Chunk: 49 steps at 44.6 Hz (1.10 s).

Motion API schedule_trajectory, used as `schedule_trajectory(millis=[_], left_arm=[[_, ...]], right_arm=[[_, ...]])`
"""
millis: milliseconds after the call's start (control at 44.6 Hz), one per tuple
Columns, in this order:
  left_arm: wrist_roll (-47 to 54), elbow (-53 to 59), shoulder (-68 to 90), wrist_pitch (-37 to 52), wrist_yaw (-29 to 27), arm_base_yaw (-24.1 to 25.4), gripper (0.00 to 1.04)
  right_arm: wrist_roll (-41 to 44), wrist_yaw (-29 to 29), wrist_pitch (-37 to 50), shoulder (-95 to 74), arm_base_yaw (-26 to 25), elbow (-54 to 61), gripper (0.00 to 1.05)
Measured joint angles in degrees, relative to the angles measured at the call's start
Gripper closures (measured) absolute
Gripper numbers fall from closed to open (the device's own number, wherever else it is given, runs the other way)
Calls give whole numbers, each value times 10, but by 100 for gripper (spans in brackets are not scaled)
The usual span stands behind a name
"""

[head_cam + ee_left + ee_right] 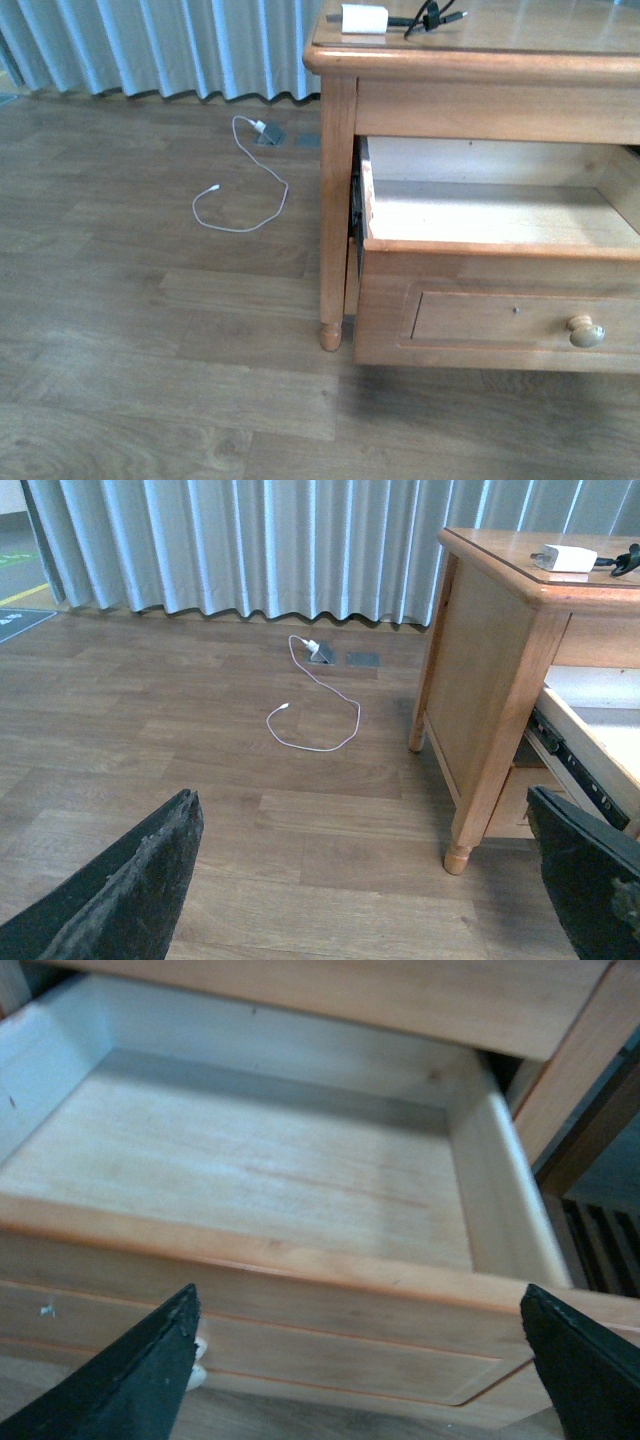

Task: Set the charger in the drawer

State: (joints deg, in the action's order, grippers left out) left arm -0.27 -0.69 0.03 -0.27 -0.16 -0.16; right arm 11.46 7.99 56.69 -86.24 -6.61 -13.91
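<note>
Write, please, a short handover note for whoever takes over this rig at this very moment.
The left tool is open and empty, above the floor beside the table.
The right tool is open and empty, at the front edge of the drawer.
The charger lies on the tabletop, cable attached.
Done: drawer stands open, visible interior bare.
Left: grasp charger, place it in drawer.

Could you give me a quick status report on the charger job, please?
Left gripper open, empty; right gripper open, facing the drawer. Charger sits on the cabinet top, ungrasped. Drawer pulled open, nothing seen blocking it.
</note>
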Motion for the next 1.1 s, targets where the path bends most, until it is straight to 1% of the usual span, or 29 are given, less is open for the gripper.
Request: schedule_trajectory(millis=[22, 67, 112, 202, 336, 403, 493, 560, 762, 784, 829, 896, 1098], left_arm=[[0, 0, 0, 0, 0, 0, 6], [0, 0, 0, 0, 0, 0, 6], [0, 0, 0, 0, 0, 0, 6], [0, 0, 0, 0, 0, 0, 6], [0, 0, 0, 0, 0, 0, 6], [0, 0, 0, 0, 0, 0, 6], [0, 0, 0, 0, 0, 0, 6], [0, 0, 0, 0, 0, 0, 6], [0, 0, 0, 0, 0, 0, 6], [0, 0, 0, 0, 0, 0, 6], [0, 0, 0, 0, 0, 0, 6], [0, 0, 0, 0, 0, 0, 6], [0, 0, 0, 0, 0, 0, 6]], right_arm=[[-4, 6, -30, 37, -11, -3, 6], [-9, 16, -88, 108, -32, -10, 9], [-11, 22, -115, 143, -42, -12, 9], [-19, 52, -210, 266, -72, -13, 8], [-28, 113, -339, 452, -123, 9, 8], [-31, 149, -384, 524, -153, 27, 8], [-43, 195, -399, 575, -193, 49, 8], [-55, 201, -399, 582, -215, 58, 8], [-64, 202, -399, 582, -222, 62, 8], [-71, 201, -394, 583, -222, 64, 10], [-88, 179, -375, 595, -208, 76, 20], [-101, 144, -390, 631, -170, 90, 35], [-107, 75, -428, 687, -98, 104, 67]])
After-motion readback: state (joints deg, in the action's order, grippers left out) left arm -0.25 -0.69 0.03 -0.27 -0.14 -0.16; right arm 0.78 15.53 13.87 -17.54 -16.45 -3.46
